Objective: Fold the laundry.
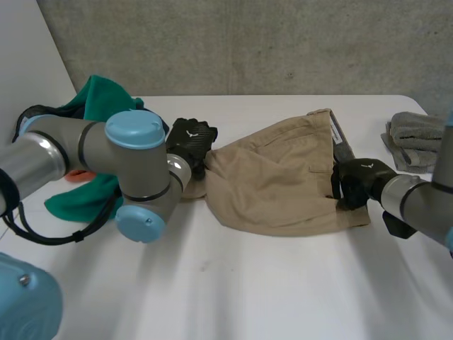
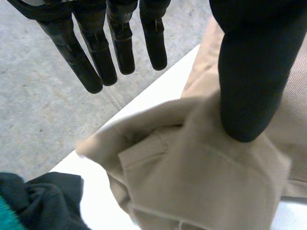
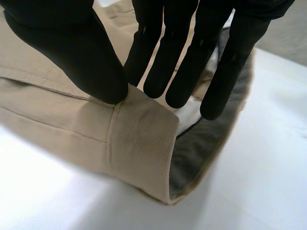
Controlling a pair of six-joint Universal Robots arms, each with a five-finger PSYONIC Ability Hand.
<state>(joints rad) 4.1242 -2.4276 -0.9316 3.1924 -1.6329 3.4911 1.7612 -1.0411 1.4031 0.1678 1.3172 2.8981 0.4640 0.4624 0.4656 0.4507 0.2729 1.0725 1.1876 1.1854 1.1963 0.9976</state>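
Overhead, from the head view, one pair of beige shorts (image 1: 276, 184) lies in the middle of the white table (image 1: 248, 283). Their long axis runs across it from side to side, with the waistband (image 1: 338, 152) toward the robot's right. One green garment (image 1: 99, 95) is heaped at the far left and one grey cloth (image 1: 417, 134) at the far right. Of the two hands, the left hand (image 1: 190, 142) is at the shorts' left end and the right hand (image 1: 357, 183) at the waistband edge. In the left wrist view, the left hand's fingers (image 2: 96, 62) are straight and held wide of the thumb (image 2: 244, 72), whose tip presses the shorts (image 2: 206, 182). In the right wrist view, the right hand (image 3: 72, 43) pinches the waistband (image 3: 139, 139) between thumb and straight fingers (image 3: 182, 72).
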